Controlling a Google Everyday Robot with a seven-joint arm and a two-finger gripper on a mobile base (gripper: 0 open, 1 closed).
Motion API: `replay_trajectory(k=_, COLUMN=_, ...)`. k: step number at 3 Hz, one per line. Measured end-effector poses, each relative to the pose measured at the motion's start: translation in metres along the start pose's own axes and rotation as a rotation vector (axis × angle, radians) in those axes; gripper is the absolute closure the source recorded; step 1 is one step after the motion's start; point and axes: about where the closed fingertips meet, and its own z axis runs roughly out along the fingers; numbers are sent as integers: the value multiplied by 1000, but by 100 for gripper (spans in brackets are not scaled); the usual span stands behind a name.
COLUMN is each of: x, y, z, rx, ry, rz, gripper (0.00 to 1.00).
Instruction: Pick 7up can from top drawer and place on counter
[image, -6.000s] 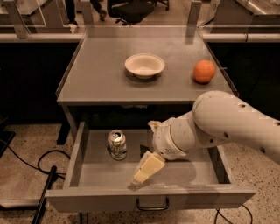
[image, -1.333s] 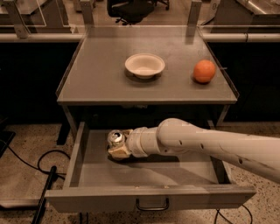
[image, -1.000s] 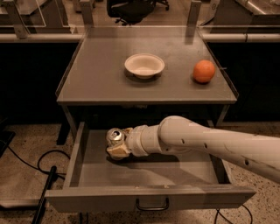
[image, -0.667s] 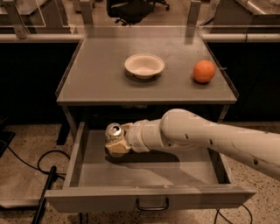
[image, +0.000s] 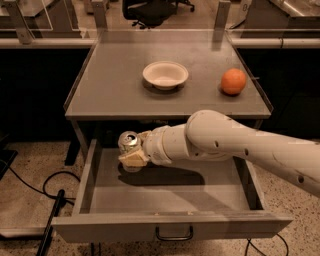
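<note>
The beige gripper (image: 132, 156) clasps the small silver-topped 7up can (image: 129, 140) over the open grey metal top drawer (image: 170, 222); flat grey counter (image: 115, 90) behind, speckled floor (image: 30, 165) below.

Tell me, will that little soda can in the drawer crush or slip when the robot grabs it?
Likely dentable: the 7up can looks like thin aluminium, so a hard squeeze could buckle it. The gripper, inside the open top drawer, is shut on its lower body; that smooth round side might slip. Laid down, it would probably roll.
</note>
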Motion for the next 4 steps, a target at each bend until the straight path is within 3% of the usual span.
replay_trajectory(k=1, x=-10, y=2, z=-5, rx=20, ry=6, rz=1, gripper=100)
replay_trajectory(k=2, x=-43, y=9, z=-27, rx=56, ry=-7, rz=-36, gripper=100)
replay_trajectory(k=3, x=-72, y=16, z=-45, rx=50, ry=-35, rz=-75, gripper=100)
replay_trajectory(k=4, x=-74, y=17, z=-46, rx=48, ry=-36, rz=-77, gripper=100)
